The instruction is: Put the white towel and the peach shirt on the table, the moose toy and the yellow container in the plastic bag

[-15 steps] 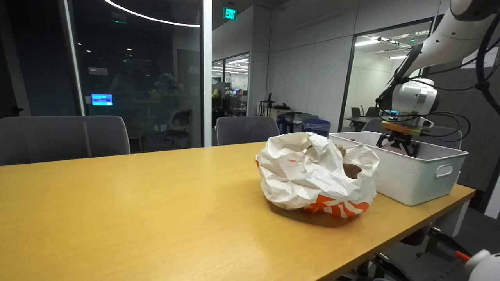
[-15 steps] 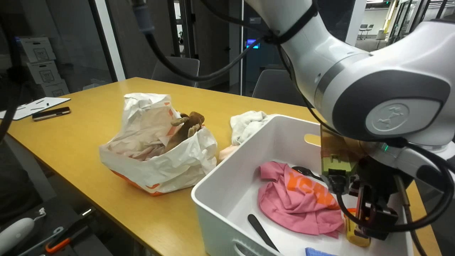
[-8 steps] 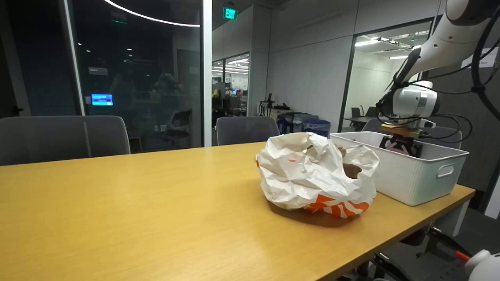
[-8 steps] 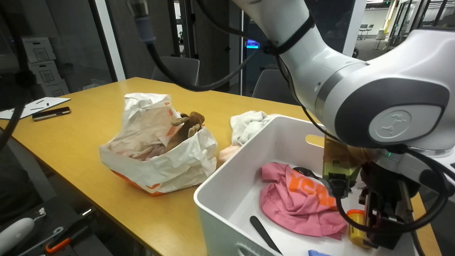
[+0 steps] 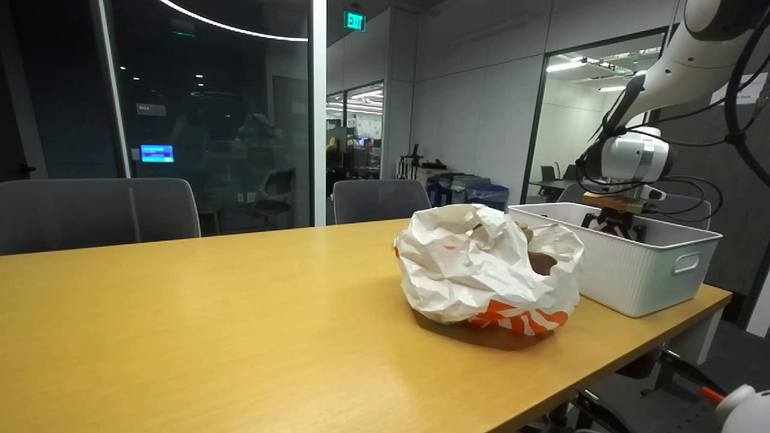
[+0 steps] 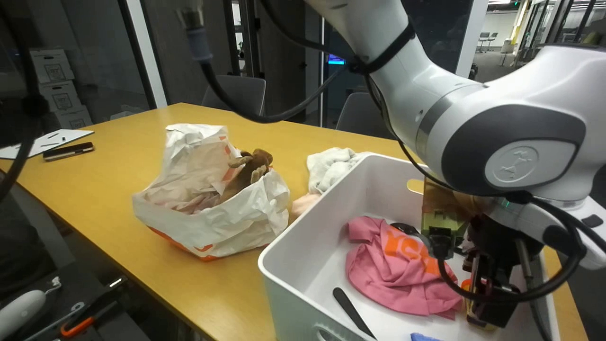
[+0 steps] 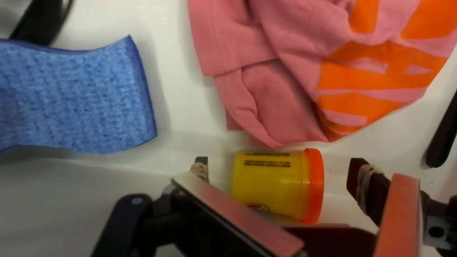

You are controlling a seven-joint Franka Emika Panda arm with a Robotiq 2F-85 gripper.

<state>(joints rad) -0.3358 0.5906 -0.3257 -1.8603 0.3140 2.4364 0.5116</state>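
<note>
The yellow container [image 7: 269, 185] with its orange lid lies on its side in the white bin. My gripper [image 7: 279, 162] reaches down into that bin, jaws wide apart on either side of the container, with gaps between it and both fingertips. In an exterior view the fingers mostly hide the container. The moose toy [image 6: 248, 173] leans in the mouth of the plastic bag [image 6: 236, 227], its head above the rim. Beyond the bin, the white towel [image 6: 331, 166] rests on the table [image 6: 284, 137]. A strip of the peach shirt [image 6: 305, 203] shows beside it, partly hidden by the bin.
The white bin [image 6: 303, 274] stands beside the bag and also holds a pink cloth [image 6: 397, 270], a blue sponge-like cloth [image 7: 78, 96] and dark-handled utensils [image 6: 350, 310]. Its walls rise around my gripper. A dark case [image 6: 68, 151] lies at the table's far end.
In an exterior view my gripper shifts right, then back left, now covering more of the yellow container. The bin and its contents have moved slightly right. The jaws stay apart.
</note>
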